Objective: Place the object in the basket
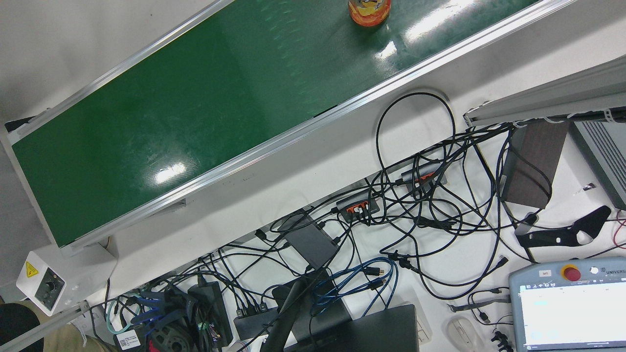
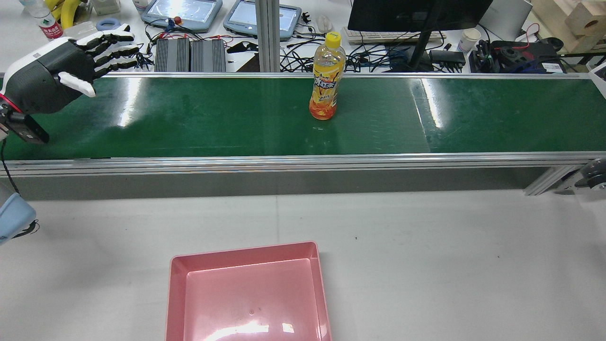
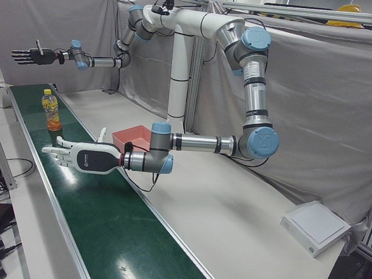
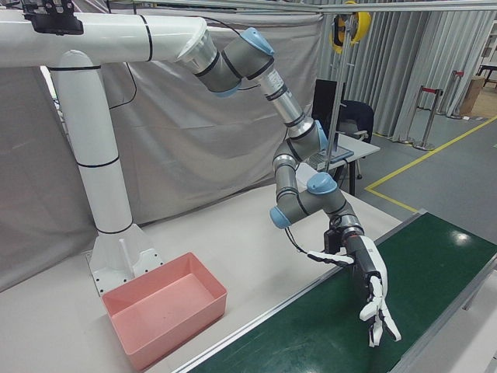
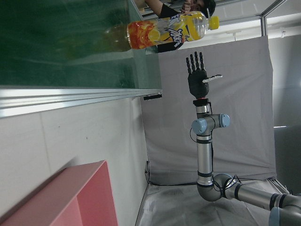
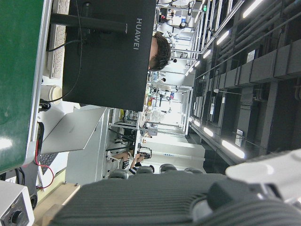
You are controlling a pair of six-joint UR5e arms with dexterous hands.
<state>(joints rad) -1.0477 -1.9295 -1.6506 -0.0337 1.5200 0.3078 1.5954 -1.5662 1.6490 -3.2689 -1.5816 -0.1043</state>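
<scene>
An orange drink bottle (image 2: 325,80) with a yellow cap stands upright mid-belt on the green conveyor (image 2: 213,118); it also shows in the other views as bottle (image 3: 51,110), bottle (image 5: 169,30) and bottle (image 1: 369,12). The pink basket (image 2: 244,251) sits on the white table in front of the belt and holds nothing. My left hand (image 2: 71,61) hovers open over the belt's left end, well away from the bottle, and appears as the near hand (image 3: 81,157). My right hand (image 4: 377,299) is open above the belt's other end, the far hand (image 3: 29,56).
Behind the belt is a desk with a monitor (image 2: 416,14), teach pendants (image 2: 182,10), power boxes and tangled cables (image 1: 391,220). A person sits behind the monitor. White tabletop (image 2: 426,260) surrounds the basket. The arms' pedestal (image 4: 101,194) stands behind the basket.
</scene>
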